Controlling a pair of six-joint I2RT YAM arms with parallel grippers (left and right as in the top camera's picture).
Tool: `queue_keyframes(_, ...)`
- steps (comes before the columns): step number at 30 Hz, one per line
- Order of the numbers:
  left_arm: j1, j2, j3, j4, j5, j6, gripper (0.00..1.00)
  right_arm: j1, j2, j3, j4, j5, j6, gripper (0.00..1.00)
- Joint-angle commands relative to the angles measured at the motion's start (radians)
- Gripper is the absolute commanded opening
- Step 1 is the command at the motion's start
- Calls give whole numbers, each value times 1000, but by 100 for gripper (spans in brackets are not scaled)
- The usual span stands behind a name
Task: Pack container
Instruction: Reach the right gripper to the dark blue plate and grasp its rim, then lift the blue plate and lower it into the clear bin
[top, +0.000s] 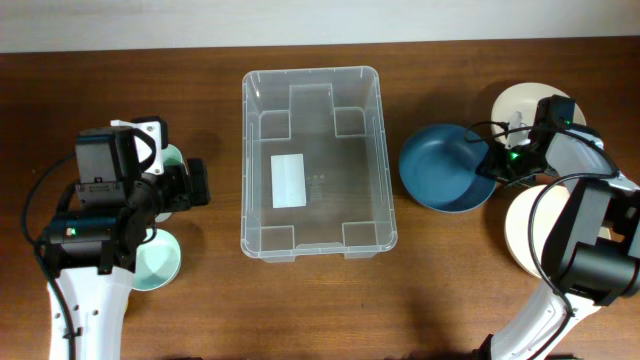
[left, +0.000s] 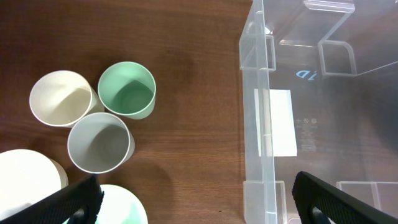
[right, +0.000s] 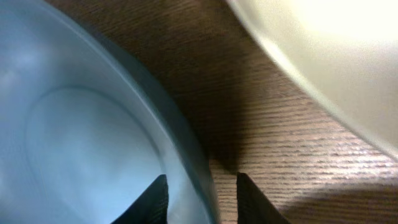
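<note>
The container (top: 340, 190), a large clear bin with a white label on its bottom, stands mid-table with nothing in it. Its near wall (left: 264, 93) fills the right of the left wrist view. A blue bowl (top: 440, 168) sits just right of it. My right gripper (top: 492, 162) is at the bowl's right rim. In the right wrist view the gripper (right: 202, 186) straddles the blue bowl (right: 74, 137), one finger inside and one outside, closing on the rim. My left gripper (top: 195, 185) hangs left of the container, and its wrist view shows it (left: 196, 186) wide open over the table.
Left of the container stand a green cup (left: 127, 89), a cream cup (left: 60, 98), a grey cup (left: 99, 142) and a pale green bowl (top: 158, 262). Two cream bowls lie at the right, one at the back (top: 520, 100) and one nearer (top: 525, 235).
</note>
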Motion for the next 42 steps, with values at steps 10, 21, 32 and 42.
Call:
queue_keyframes(10, 6, 4, 20, -1, 11, -12, 99, 20, 4, 15, 2, -21, 28, 4)
queue_keyframes(21, 6, 5, 20, -1, 11, -12, 100, 23, -237, 215, -127, -51, 68, 4)
queue_keyframes(32, 6, 5, 20, -1, 11, -12, 99, 260, -396, 412, -195, -63, 67, 4)
queue_keyframes(42, 6, 5, 20, -2, 11, -12, 99, 612, -265, 412, -68, 238, 68, 4)
